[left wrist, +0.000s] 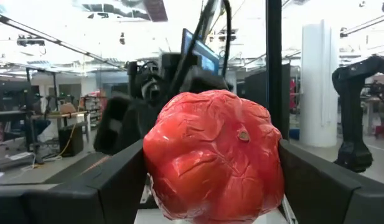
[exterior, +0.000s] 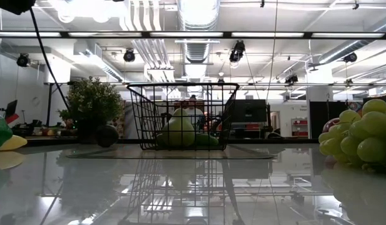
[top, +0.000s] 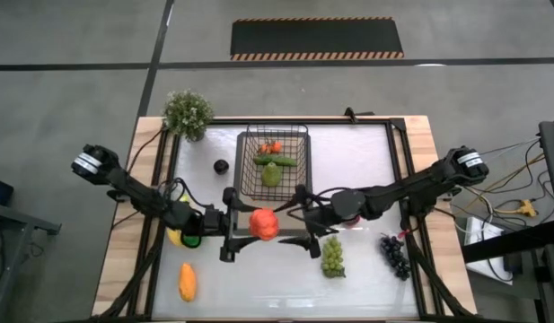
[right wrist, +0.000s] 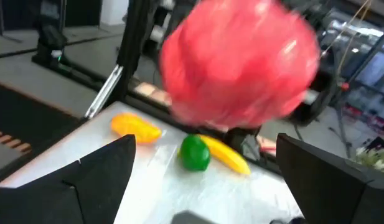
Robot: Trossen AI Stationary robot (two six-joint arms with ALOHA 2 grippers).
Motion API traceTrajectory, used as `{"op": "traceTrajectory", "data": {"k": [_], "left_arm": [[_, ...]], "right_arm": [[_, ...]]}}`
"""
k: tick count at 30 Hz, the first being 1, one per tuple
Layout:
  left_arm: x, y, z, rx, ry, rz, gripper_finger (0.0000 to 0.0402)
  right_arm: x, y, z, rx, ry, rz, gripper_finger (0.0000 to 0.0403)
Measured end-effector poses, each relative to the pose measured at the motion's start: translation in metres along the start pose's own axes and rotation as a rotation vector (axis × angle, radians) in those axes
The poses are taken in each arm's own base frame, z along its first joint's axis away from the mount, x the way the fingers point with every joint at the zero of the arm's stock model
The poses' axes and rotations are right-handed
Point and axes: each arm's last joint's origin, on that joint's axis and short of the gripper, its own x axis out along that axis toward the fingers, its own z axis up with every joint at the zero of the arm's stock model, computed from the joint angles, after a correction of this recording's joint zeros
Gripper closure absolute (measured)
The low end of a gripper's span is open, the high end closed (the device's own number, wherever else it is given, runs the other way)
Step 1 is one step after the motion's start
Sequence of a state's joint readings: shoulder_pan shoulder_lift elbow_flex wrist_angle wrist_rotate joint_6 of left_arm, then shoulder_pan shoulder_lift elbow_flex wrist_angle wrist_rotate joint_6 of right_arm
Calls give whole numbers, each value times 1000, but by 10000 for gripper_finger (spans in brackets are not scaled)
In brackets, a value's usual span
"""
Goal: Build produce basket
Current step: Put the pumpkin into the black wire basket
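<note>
The counter (top: 366,166) was left open right of the basket (top: 273,161), which ran lengthwise toward the plant-side edge and held a pear (top: 271,174), while a red tomato (top: 264,224) was clamped by the left hand (top: 250,224) before the spread right hand (top: 305,229).

Grey floor (top: 70,54), hazard-striped black mat (top: 317,39), bright ceiling lights (exterior: 199,9).
</note>
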State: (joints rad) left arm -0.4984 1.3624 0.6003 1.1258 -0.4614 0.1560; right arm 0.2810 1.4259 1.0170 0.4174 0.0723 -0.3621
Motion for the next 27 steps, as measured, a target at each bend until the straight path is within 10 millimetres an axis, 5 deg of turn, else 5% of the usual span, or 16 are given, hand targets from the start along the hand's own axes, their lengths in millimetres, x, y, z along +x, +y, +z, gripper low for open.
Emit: {"op": "traceTrajectory", "data": {"k": [20, 27], "left_arm": [[7, 9, -11, 51, 2, 40, 102], [8, 10, -12, 49, -1, 44, 102]], "right_arm": [[3, -15, 9, 12, -72, 26, 34], [3, -20, 9, 25, -87, 53, 81]]}}
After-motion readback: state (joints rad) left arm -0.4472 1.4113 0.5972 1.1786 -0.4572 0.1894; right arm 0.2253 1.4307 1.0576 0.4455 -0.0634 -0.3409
